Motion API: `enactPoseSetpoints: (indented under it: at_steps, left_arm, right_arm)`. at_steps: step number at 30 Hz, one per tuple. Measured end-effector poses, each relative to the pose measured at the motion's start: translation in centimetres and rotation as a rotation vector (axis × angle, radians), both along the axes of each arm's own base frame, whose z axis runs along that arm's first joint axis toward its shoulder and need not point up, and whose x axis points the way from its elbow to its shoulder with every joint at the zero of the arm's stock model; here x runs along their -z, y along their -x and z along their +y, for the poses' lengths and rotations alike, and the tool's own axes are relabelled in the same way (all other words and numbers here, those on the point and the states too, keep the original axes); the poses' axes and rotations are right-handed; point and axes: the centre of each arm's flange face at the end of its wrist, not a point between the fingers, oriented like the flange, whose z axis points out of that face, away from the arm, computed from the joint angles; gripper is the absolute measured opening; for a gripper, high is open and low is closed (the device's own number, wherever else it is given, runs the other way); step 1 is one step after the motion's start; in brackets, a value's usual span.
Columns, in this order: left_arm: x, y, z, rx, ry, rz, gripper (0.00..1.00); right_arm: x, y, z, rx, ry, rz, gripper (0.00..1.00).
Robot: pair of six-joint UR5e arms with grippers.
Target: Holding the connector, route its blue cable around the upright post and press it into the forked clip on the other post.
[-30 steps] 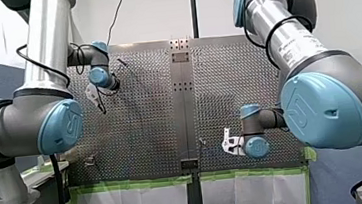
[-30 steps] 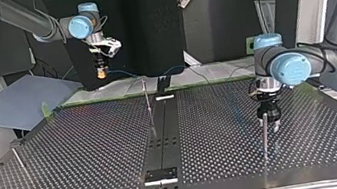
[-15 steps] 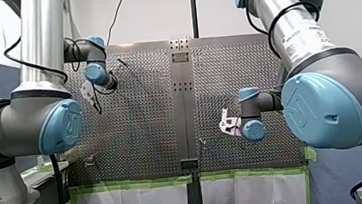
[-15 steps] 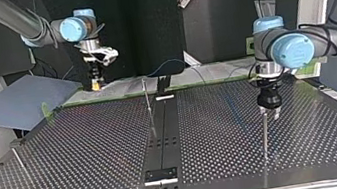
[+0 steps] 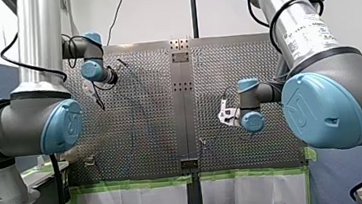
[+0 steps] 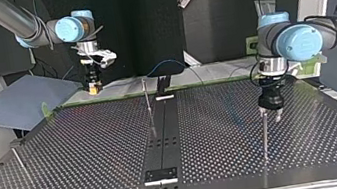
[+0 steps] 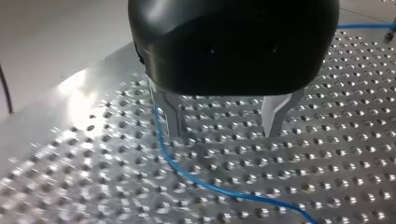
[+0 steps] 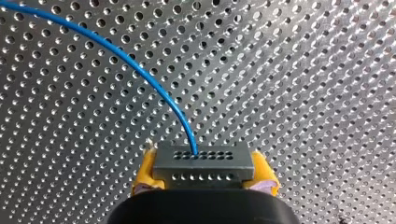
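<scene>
Clamped between yellow pads (image 8: 145,171) of my right gripper (image 8: 204,176): the connector (image 8: 204,162), blue cable (image 8: 135,63) arcing from the connector's face. Well apart from the connector, my left gripper (image 7: 222,131) spread, empty. Likely light and limp; best steered by the connector's rigid body.

Shiny metal table (image 8: 303,70), glossy blue cable (image 8: 187,135)

Blue cable (image 8: 149,77), grey connector (image 8: 204,165)
</scene>
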Motion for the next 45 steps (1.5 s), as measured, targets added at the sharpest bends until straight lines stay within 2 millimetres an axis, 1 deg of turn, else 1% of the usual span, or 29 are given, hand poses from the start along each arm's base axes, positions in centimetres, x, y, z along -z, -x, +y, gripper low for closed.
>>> enactPoseSetpoints:
  at_steps: [5, 8, 13, 17, 21, 25, 36, 40, 45]
  left_arm:
    - [-1.6, 1.2, 0.9, -0.050, -0.037, 0.002, 0.85]
    - [-2.5, 1.8, 1.9, -0.091, -0.061, 0.004, 0.85]
    - [-4.3, 3.0, 4.3, -0.181, -0.106, 0.011, 0.85]
    - [-5.6, 4.0, 5.2, -0.229, -0.138, 0.015, 0.85]
    - [-7.5, 5.3, 5.3, -0.261, -0.178, 0.013, 0.85]
    - [-9.0, 6.5, 4.9, -0.250, -0.212, 0.009, 0.85]
    - [-12.4, 10.4, 4.1, -0.234, -0.265, 0.010, 0.85]
    - [-12.8, 11.1, 3.9, -0.233, -0.267, 0.010, 0.85]
    - [-13.0, 11.3, 3.7, -0.227, -0.272, 0.009, 0.85]
  right_arm:
    - [0.6, 0.6, 0.6, 0.017, -0.011, 0.014, 0.00]
    - [1.1, 1.1, 1.2, 0.026, -0.011, 0.015, 0.00]
    - [1.6, 1.4, 1.5, 0.043, -0.007, 0.013, 0.00]
    - [2.6, 1.8, 1.9, 0.059, -0.023, 0.024, 0.00]
    - [4.0, 2.2, 2.1, 0.083, -0.038, 0.037, 0.00]
    - [5.4, 2.2, 2.3, 0.106, -0.042, 0.047, 0.00]
    - [10.9, 1.8, 4.5, 0.101, -0.114, 0.116, 0.00]
    - [11.9, 1.5, 5.3, 0.090, -0.130, 0.140, 0.00]
    - [12.2, 1.1, 6.0, 0.077, -0.134, 0.154, 0.00]
